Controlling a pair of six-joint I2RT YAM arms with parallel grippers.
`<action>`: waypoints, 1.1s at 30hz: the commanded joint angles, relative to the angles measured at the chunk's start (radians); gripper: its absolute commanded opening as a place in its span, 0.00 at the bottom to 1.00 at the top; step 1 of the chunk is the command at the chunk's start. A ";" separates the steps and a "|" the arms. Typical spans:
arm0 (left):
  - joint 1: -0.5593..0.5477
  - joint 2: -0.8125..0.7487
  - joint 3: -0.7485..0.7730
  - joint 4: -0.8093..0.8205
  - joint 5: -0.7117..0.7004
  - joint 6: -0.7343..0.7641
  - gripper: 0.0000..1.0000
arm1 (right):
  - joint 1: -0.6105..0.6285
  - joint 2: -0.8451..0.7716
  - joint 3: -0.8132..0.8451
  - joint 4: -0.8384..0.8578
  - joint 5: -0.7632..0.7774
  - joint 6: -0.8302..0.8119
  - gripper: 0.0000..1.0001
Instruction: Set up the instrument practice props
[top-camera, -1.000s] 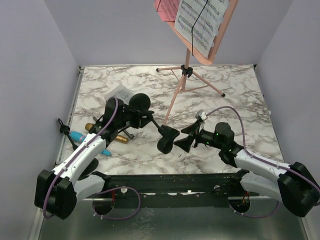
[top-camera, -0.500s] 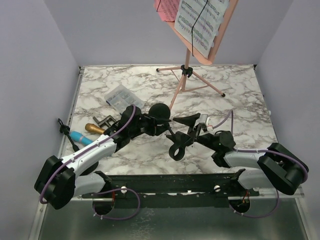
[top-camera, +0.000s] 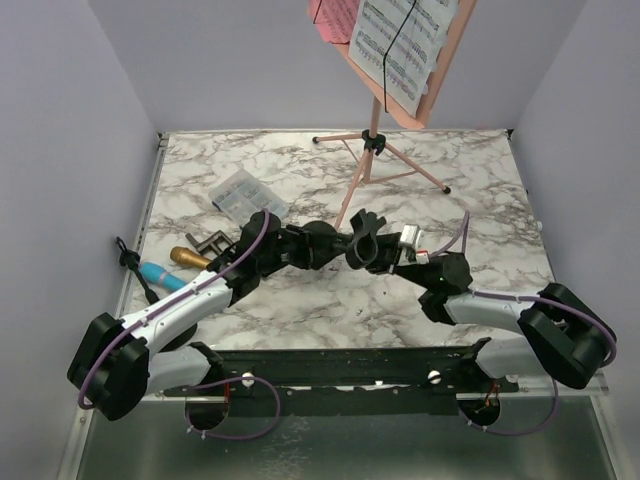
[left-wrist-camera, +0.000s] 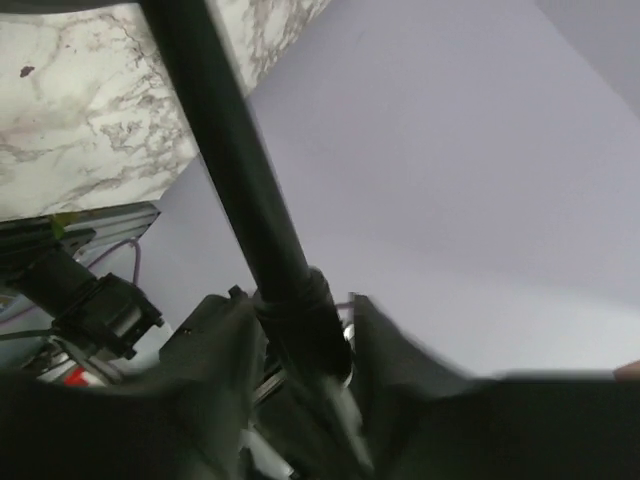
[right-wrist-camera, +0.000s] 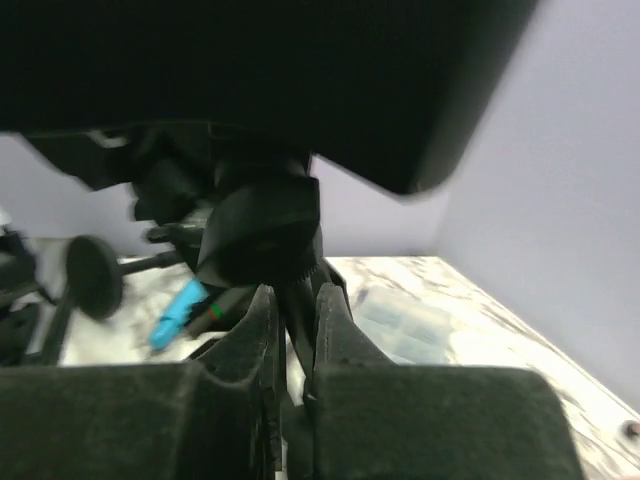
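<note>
Left gripper (top-camera: 298, 247): opening around the rod of the black mic mount (top-camera: 322, 243).
Right gripper (top-camera: 368, 247): pinched tight on the same mount's stem.
Mic mount: between both grippers, mid-table (top-camera: 480, 200), in front of the pink music rack (top-camera: 400, 60).
Gold microphone (top-camera: 188, 257), blue microphone (top-camera: 160, 272): lay by the left edge.

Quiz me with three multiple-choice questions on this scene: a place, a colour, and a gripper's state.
1. The blue mic lies: A at the far right corner; B by the table's left edge; C in mid-air.
2. The stand is: A green; B white; C pink.
3. The left gripper is: A partly open around a mount's rod; B gaping open; C out of view.
Answers: B, the top view shows it at that edge; C, rack and legs are pink; A, its wrist view shows it partly open around the black rod.
</note>
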 joint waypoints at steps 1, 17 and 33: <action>-0.022 -0.048 -0.020 -0.011 -0.042 -0.048 0.74 | 0.011 -0.033 0.028 -0.024 0.077 0.046 0.00; 0.179 -0.386 0.112 -0.831 -0.699 0.822 0.99 | -0.058 -0.343 -0.083 -0.595 0.518 -0.159 0.00; 0.930 0.041 0.099 -0.743 -0.461 0.860 0.90 | -0.176 -0.331 -0.062 -0.654 0.468 -0.156 0.00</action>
